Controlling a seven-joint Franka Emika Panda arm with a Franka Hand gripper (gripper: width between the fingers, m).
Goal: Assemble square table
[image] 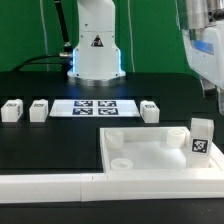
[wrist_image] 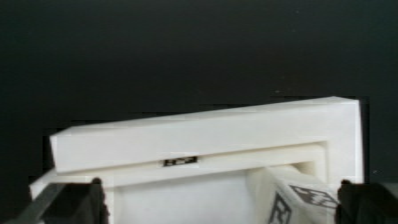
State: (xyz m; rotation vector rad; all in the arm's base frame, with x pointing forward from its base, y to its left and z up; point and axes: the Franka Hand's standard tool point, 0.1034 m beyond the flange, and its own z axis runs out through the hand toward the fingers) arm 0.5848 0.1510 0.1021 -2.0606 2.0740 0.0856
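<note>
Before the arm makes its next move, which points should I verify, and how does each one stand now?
1. Gripper open: ok, its fingers stand wide apart.
2. Standing leg block upright at a corner of the tabletop: ok.
3. That leg seated fully in its socket: cannot tell.
4. That leg centred between the fingers: not ok, it sits close to one finger.
5. Spare leg blocks lying apart from each other: ok.
6. Near corner socket free: ok.

White arm base [image: 97,50], black warning triangle [image: 97,42], blue glowing ring [image: 97,73], black cable [image: 50,57]; claw [wrist_image: 210,203] black.
</note>
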